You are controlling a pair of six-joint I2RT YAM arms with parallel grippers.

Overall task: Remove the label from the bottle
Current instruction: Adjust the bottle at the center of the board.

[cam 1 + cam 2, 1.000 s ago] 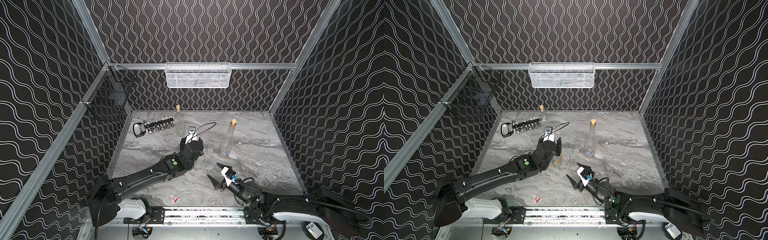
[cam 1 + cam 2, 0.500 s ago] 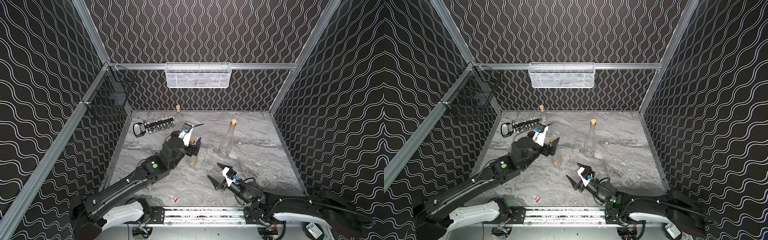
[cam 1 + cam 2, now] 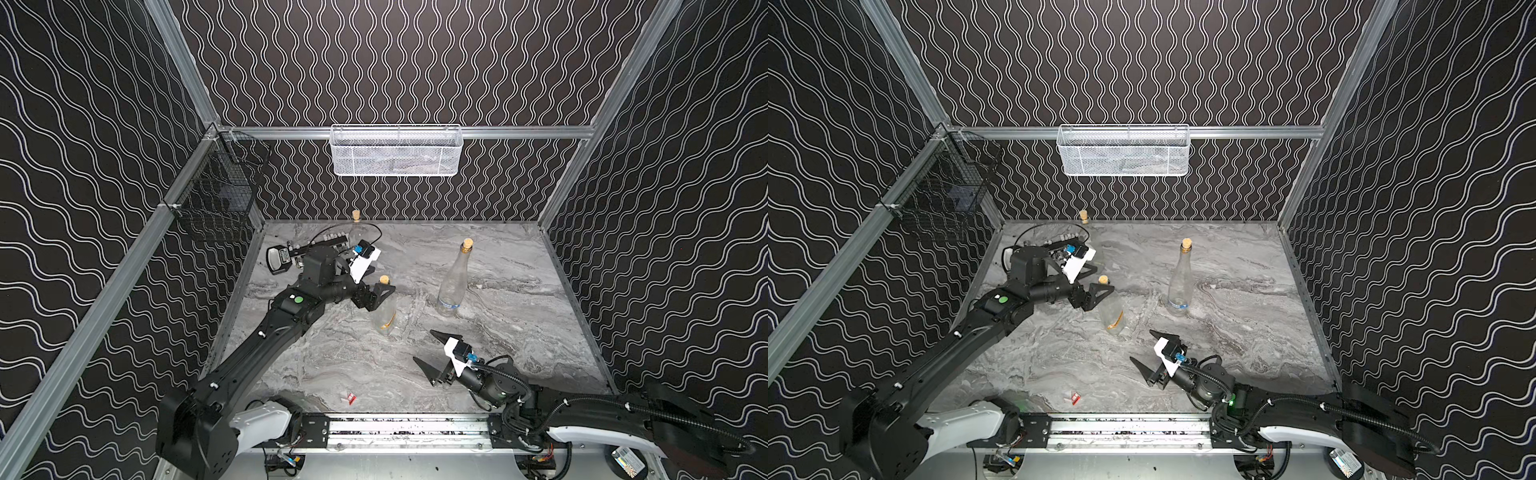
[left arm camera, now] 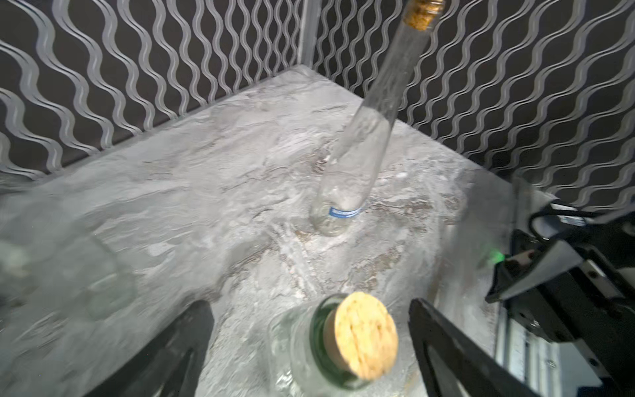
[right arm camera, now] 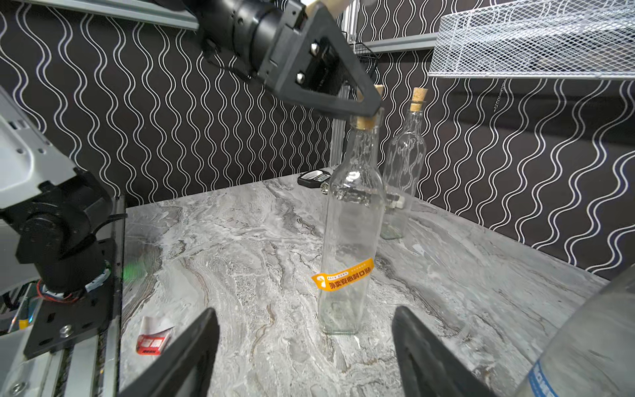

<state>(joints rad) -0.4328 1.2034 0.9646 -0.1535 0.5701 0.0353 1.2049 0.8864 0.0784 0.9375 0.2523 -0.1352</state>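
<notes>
The clear square bottle [image 3: 384, 309] [image 3: 1112, 307] stands upright mid-table with a cork [image 4: 360, 335] in its neck. An orange label [image 5: 343, 275] [image 3: 389, 322] is wrapped low on its body. My left gripper [image 3: 376, 286] [image 4: 309, 304] is open at cork height, one finger on each side of the cork with gaps showing. My right gripper [image 3: 424, 345] [image 3: 1142, 345] [image 5: 304, 311] is open well above the table, in front of the bottle and apart from it, with nothing between its fingers.
A tall clear bottle with a blue band [image 3: 451, 286] [image 4: 357, 154] stands to the right. Another corked bottle [image 3: 356, 230] and a socket rack [image 3: 286, 257] sit at the back left. A red-and-white scrap [image 3: 349, 398] [image 5: 153, 338] lies near the front rail. Wire baskets [image 3: 395, 149] [image 3: 216, 199] hang on the walls.
My left gripper has turned by the bottle's cork and has opened its jaws; the bottle now shows. The right arm has stayed still.
</notes>
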